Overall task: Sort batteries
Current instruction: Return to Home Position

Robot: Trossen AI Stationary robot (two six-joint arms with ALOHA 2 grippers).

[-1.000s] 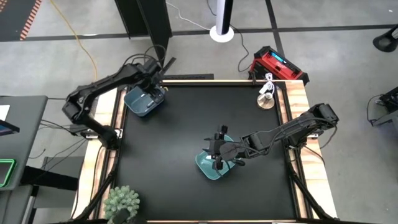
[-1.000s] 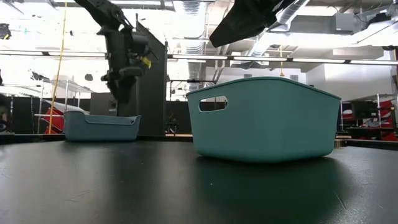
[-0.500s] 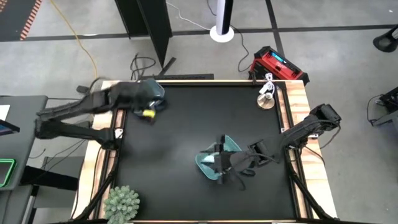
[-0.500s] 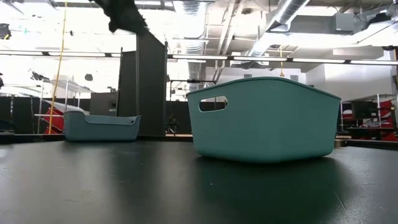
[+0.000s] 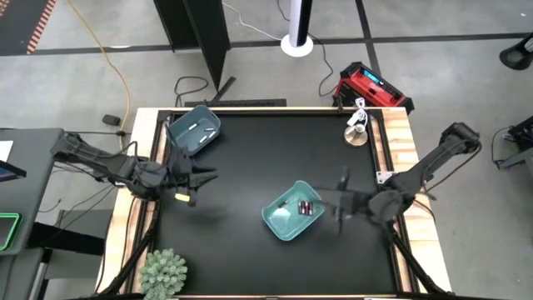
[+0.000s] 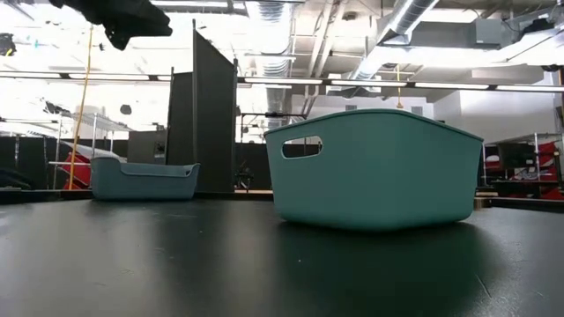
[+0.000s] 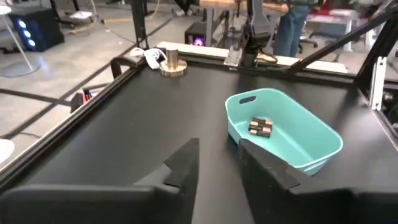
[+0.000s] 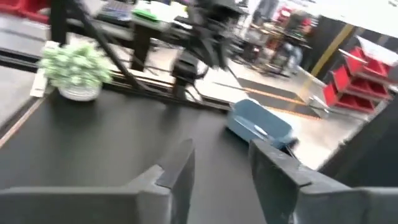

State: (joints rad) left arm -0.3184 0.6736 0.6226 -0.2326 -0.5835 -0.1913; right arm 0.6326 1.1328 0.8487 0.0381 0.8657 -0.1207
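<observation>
Here dark batteries [image 7: 261,127] lie flat inside the teal bin [image 7: 297,157].

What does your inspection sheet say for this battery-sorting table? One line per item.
Surface: black table, wooden edges.
Job's things: silvery batteries in blue bin; dark batteries in teal bin.
Clutter: potted plant, round brass object at corners.
Grippers: left gripper and right gripper open, empty.
Cables: yellow cable on floor.
Surroundings: red box, grey floor.
</observation>
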